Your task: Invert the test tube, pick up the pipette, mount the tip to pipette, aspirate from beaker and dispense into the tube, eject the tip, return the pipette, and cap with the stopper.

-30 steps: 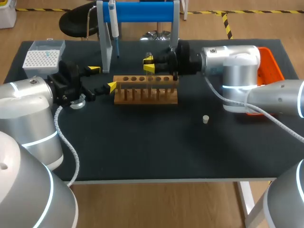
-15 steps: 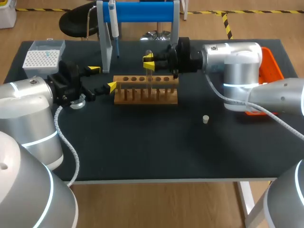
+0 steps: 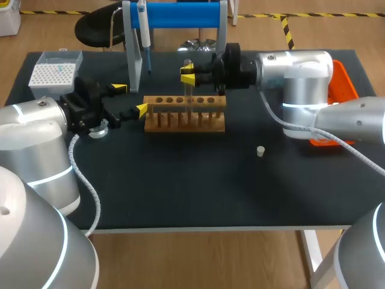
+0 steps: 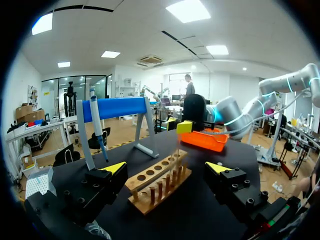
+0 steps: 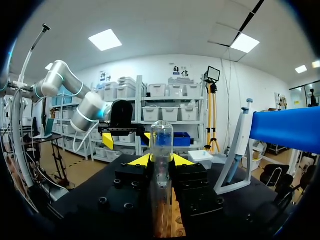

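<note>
My right gripper (image 3: 187, 75) is shut on a clear test tube (image 3: 188, 90), held upright over the wooden rack (image 3: 184, 113), its lower end still at a rack hole. In the right wrist view the tube (image 5: 161, 145) stands between the yellow fingertips of that gripper (image 5: 161, 161), rounded end up. My left gripper (image 3: 129, 99) is open just left of the rack and holds nothing. Seen from the left wrist, the rack (image 4: 157, 180) lies ahead of the open gripper (image 4: 166, 167). The pipette (image 3: 144, 30) hangs on the blue stand. A small white stopper (image 3: 260, 151) lies on the mat.
A tip box (image 3: 54, 73) sits at the back left corner and an orange tray (image 3: 340, 84) at the right edge. The blue stand (image 3: 180, 15) rises behind the rack. Dark mat (image 3: 198, 186) stretches in front of the rack.
My right gripper has risen a little with the test tube, drawing it partway up out of the rack. The left arm has kept still.
</note>
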